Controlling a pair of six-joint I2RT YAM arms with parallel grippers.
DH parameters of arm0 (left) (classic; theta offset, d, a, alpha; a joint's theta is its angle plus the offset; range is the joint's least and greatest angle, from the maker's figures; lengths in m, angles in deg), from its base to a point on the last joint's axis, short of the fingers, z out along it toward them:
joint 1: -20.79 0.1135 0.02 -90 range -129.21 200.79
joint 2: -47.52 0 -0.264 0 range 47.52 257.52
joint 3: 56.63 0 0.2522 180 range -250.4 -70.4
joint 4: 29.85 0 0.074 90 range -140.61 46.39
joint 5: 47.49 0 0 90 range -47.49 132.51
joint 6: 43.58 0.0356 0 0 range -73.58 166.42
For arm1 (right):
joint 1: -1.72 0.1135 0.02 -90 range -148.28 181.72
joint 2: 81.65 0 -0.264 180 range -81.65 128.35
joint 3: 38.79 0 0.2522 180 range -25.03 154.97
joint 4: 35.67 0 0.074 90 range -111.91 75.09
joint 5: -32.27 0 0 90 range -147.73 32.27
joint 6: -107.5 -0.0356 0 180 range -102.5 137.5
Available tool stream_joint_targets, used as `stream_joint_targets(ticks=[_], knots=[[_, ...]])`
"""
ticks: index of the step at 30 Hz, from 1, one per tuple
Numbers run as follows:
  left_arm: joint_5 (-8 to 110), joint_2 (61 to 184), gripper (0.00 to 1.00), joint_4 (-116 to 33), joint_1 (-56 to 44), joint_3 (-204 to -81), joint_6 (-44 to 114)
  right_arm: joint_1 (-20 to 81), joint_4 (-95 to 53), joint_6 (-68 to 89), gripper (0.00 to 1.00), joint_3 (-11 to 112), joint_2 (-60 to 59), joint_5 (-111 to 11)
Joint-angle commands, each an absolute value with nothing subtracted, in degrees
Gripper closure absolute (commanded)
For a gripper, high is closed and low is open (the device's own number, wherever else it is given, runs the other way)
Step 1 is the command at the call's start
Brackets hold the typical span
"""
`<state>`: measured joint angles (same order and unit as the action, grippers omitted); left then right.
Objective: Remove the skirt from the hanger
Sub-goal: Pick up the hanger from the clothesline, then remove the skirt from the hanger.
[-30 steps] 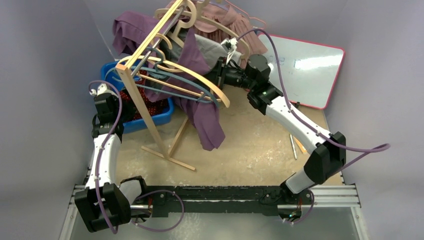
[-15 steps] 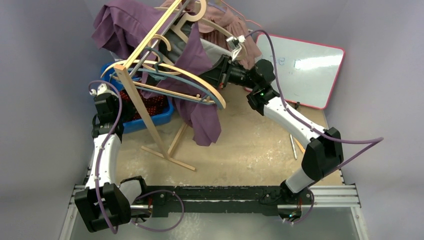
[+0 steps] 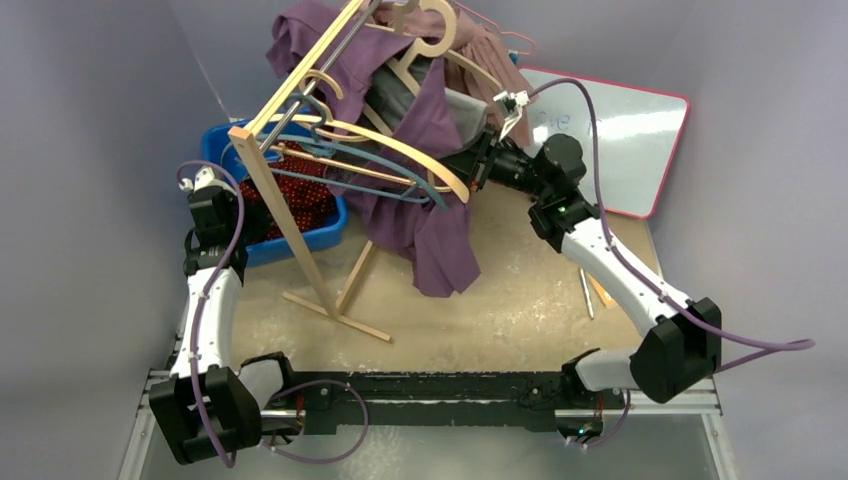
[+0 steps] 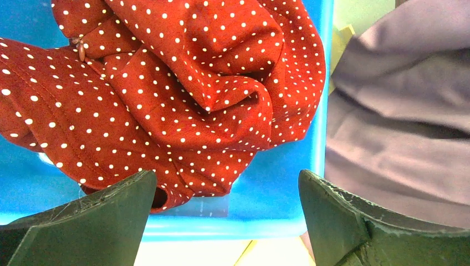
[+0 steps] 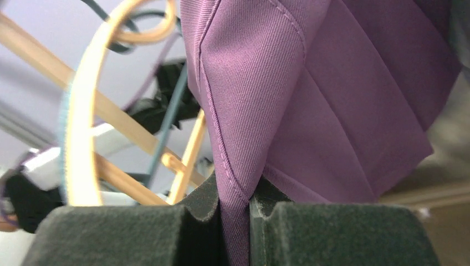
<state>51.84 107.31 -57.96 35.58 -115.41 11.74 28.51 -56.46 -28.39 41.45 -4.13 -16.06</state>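
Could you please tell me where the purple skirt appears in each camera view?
Top external: purple skirt hangs at centre.
Left wrist: probably the mauve cloth at right.
Right wrist: fills upper right, pinched in the right tool.
Shared landmark: the pale curved hanger, top and right wrist.

My left arm [image 3: 205, 300]: rises from near-left base, forearm upright, wrist bent forward at top. My left gripper [image 4: 226, 185]: aimed downward, jaws spread wide, 2 fingers [image 4: 83, 221] far apart, nothing between them.

My right arm [image 3: 610, 265]: elbow low by near-right base, forearm climbing forward and inward toward centre-back. My right gripper [image 5: 235, 208]: held high, 2 pads [image 5: 310, 233] pressed nearly together, thin fold of skirt [image 5: 310, 83] pinched between them.
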Motion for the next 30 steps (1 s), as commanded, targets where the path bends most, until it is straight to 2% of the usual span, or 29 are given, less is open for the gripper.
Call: stream_joint_targets(ticks=[1, 5, 10, 11, 14, 17, 20, 25, 30], knots=[[52.3, 108.1, 0.0, -55.8, 35.1, -115.5, 12.7, 28.2, -44.1, -6.8, 1.0, 42.4, -8.6, -19.8], [55.1, 110.3, 0.0, -54.2, 35.1, -115.0, 11.7, 27.8, -34.2, 3.4, 1.0, 41.5, -9.0, -20.4], [65.1, 113.8, 0.0, -48.5, 35.1, -114.0, 8.1, 27.7, -33.8, 7.2, 1.0, 39.1, -7.8, -17.7], [67.8, 113.9, 0.0, -46.5, 35.1, -113.5, 6.7, 27.7, -33.2, 7.6, 1.0, 39.2, -7.7, -19.4], [76.1, 112.8, 0.0, -36.5, 35.2, -110.4, -1.0, 28.0, -27.8, 11.9, 1.0, 41.0, -7.2, -35.5], [80.9, 110.8, 0.0, -23.9, 34.6, -106.0, -10.4, 28.1, -26.1, 12.8, 1.0, 42.3, -6.0, -39.3], [82.7, 110.5, 0.0, -15.6, 32.5, -104.5, -15.6, 29.4, -27.2, 13.2, 1.0, 43.2, -3.7, -34.5], [83.4, 111.8, 0.0, -5.3, 26.3, -104.0, -20.8, 37.5, -25.2, 16.0, 1.0, 46.1, 1.1, -40.2], [84.4, 114.7, 0.0, 8.7, 24.5, -103.8, -28.2, 39.4, -28.5, 13.5, 1.0, 42.9, 2.0, -41.1]])
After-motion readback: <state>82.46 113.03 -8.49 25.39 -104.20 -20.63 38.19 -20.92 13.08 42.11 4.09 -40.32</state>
